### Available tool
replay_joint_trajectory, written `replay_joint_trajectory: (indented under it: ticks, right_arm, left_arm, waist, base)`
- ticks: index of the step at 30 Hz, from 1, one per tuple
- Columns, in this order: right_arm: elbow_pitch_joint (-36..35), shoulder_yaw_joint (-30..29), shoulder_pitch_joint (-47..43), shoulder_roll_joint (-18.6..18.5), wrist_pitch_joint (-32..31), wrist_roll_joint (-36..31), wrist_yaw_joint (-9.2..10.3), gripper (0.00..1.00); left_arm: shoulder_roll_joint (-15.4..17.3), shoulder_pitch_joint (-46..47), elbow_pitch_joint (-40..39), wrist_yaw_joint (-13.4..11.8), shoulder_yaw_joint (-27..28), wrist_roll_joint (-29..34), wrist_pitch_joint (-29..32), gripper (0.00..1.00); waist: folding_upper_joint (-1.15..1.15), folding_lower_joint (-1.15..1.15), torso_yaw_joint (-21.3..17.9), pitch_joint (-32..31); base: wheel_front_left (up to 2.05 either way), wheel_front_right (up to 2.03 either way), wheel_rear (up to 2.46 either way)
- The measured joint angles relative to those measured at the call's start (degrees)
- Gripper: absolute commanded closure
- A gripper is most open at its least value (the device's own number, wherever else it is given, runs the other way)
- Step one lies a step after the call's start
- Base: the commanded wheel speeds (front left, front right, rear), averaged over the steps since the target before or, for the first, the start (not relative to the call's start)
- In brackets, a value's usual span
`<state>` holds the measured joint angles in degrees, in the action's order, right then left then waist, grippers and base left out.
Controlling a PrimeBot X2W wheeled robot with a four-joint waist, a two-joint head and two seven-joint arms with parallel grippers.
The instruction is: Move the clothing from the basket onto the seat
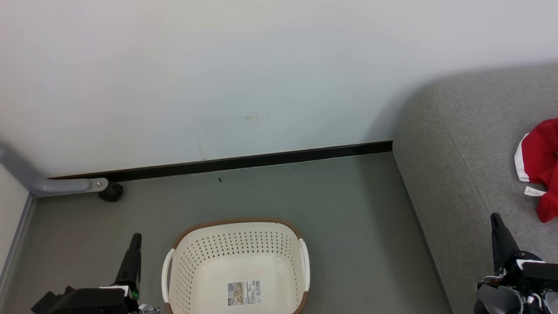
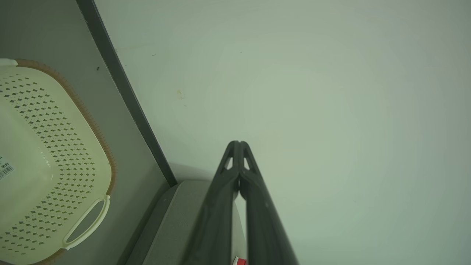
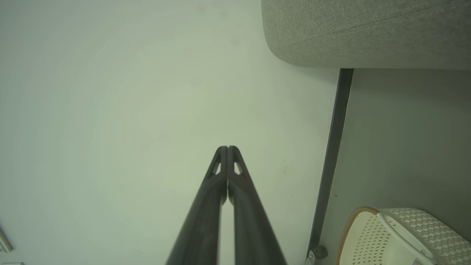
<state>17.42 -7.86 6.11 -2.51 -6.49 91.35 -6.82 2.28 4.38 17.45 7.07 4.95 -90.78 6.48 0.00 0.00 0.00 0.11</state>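
Down on the floor (image 1: 357, 205) before the robot stands the basket (image 1: 235, 244), upright and near the wall (image 1: 218, 78), its inside bare apart from a paper label (image 1: 244, 292) stuck to the bottom, so by the look of it nothing is left there to lift. Off to the right, the clothing (image 1: 538, 161) lies in a loose red heap with white trim on the seat (image 1: 457, 152), well apart from the basket and partly cut off by the head view's edge; that is where the task wants it, and it looks settled on the cushion. The left hand (image 1: 136, 239) sits just left of the basket with its two dark fingers pressed together on nothing, and the right hand (image 1: 495, 218) hangs over the seat's near part, fingers likewise together and empty, short of the red cloth. Each wrist view has its fingers meeting at the tips against the pale wall, aimed at no garment, which suits arms parked at rest. I judge the job done or all but done, though the seat beyond the right edge cannot be checked
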Motion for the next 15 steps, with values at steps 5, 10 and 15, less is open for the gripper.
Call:
replay_joint_trajectory:
  ticks: [5,10,15]
  right_arm:
    - [0.0,0.0,0.0,0.0,0.0,0.0,0.0,1.0]
    - [-0.01,0.0,-0.01,0.0,0.0,-0.01,0.0,1.0]
    - [-0.01,0.0,-0.01,0.0,0.0,0.0,0.0,1.0]
  left_arm:
    - [0.0,0.0,-0.02,0.0,0.0,0.0,0.0,1.0]
    - [0.0,0.0,-0.04,0.0,0.0,0.0,0.0,1.0]
    - [0.0,0.0,-0.05,0.0,0.0,0.0,0.0,1.0]
  waist:
    - [0.0,0.0,0.0,0.0]
    - [0.0,0.0,0.0,0.0]
    - [0.0,0.0,0.0,0.0]
  base:
    - [0.0,0.0,0.0]
    - [0.0,0.0,0.0]
    - [0.0,0.0,0.0]
